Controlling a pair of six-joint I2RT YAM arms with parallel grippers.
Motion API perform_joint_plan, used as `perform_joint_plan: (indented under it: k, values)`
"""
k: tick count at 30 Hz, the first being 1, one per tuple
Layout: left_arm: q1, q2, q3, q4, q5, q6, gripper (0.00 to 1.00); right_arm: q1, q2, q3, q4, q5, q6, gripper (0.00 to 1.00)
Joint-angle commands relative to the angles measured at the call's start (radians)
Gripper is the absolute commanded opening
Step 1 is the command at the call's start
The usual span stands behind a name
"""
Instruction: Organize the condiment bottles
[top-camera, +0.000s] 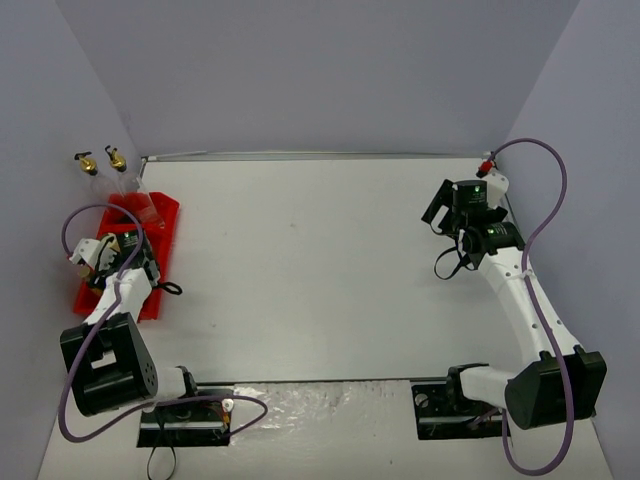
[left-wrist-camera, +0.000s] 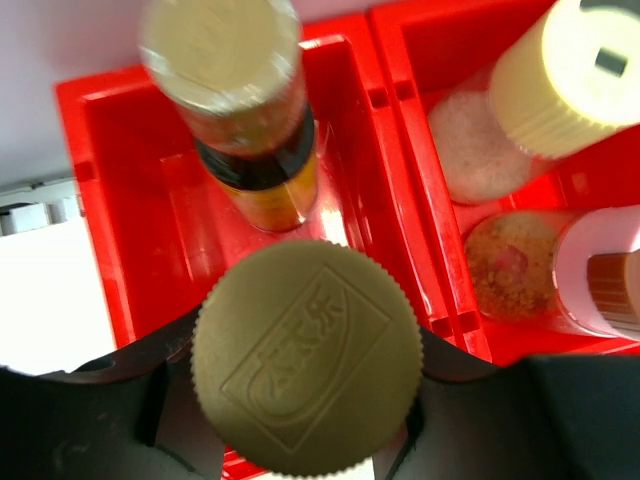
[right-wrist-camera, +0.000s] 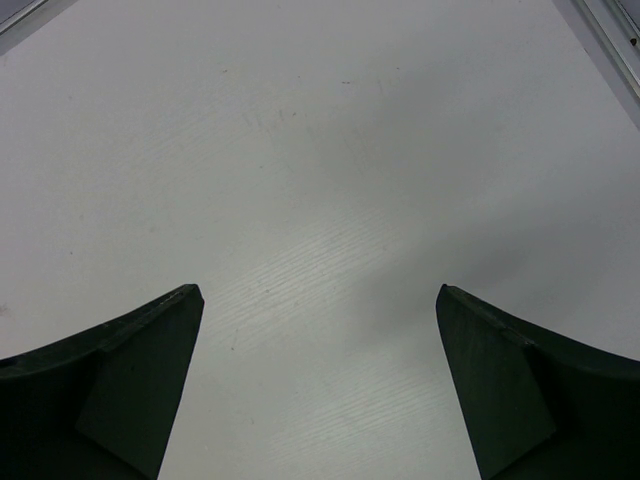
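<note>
Presently on the table (top-camera: 320, 270), along its left edge: one red tray (top-camera: 166, 228), divided into compartments.

Item 1. Slim bottle, brown ribbed cap (left-wrist-camera: 305, 355) with an embossed mark. It sits between the dark fingers (left-wrist-camera: 140, 410) of the left hand (top-camera: 112, 252), which is clamped on it, over the tray's left compartment. Its body is hidden under the cap, so whether it rests on the tray floor cannot be told.

Item 2. Second slim brown-capped bottle (left-wrist-camera: 240, 110), yellow contents and dark band. It is in the same compartment, just beyond item 1, and blurred.

Item 3. Squat beige bottle, yellow cap (left-wrist-camera: 565, 80), in the adjoining compartment to the right, at its farther end.

Item 4. Squat beige bottle, pink cap (left-wrist-camera: 600, 270), in that same right-hand compartment, nearer than item 3 and just beside it.

Items 5 and 6. Two tall clear bottles with gold spouts (top-camera: 90, 165) (top-camera: 118, 162), side by side at the tray's far end, near the back left corner.

Right hand (right-wrist-camera: 320, 300): fingers spread apart and holding nothing, over bare table at the far right, well apart from the tray.
</note>
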Motion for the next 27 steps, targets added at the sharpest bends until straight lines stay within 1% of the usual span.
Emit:
perform_joint_plan:
  k: [1, 7, 8, 10, 12, 13, 14, 16, 17, 19, 21, 27]
  values:
    - [0.009, 0.009, 0.022, 0.09, -0.004, 0.003, 0.0, 0.005, -0.015, -0.006, 0.056, 0.005, -0.003, 1.0]
    - [0.009, 0.044, 0.035, 0.068, 0.009, -0.006, 0.0, 0.005, -0.021, -0.018, 0.064, 0.003, -0.003, 1.0]
    - [0.009, 0.046, 0.041, 0.061, 0.011, -0.006, 0.06, 0.005, -0.021, -0.018, 0.064, 0.002, -0.003, 1.0]
    - [0.009, 0.049, 0.055, 0.045, 0.015, -0.006, 0.23, 0.005, -0.022, -0.018, 0.063, 0.001, -0.004, 1.0]
    - [0.009, 0.05, 0.064, 0.035, 0.016, -0.007, 0.46, 0.005, -0.023, -0.018, 0.063, 0.002, -0.003, 1.0]
    - [0.009, 0.048, 0.066, 0.032, 0.017, -0.006, 0.52, 0.005, -0.022, -0.018, 0.064, -0.001, -0.003, 1.0]
    - [0.009, 0.047, 0.066, 0.027, 0.017, -0.005, 0.54, 0.005, -0.021, -0.018, 0.066, -0.002, -0.003, 1.0]
    - [0.009, 0.036, 0.069, 0.019, 0.01, -0.008, 0.67, 0.005, -0.02, -0.017, 0.067, -0.002, -0.003, 1.0]
    - [0.009, 0.031, 0.072, 0.015, 0.008, -0.005, 0.71, 0.006, -0.021, -0.017, 0.067, -0.003, -0.003, 1.0]
    - [0.009, 0.024, 0.083, -0.009, 0.001, -0.007, 0.76, 0.005, -0.021, -0.018, 0.068, -0.003, -0.003, 1.0]
    - [0.009, 0.023, 0.105, -0.027, -0.002, -0.006, 0.78, 0.005, -0.021, -0.018, 0.069, -0.006, -0.001, 1.0]
    - [0.005, -0.018, 0.15, -0.111, -0.007, -0.019, 0.79, 0.006, -0.021, -0.016, 0.071, -0.011, 0.005, 1.0]
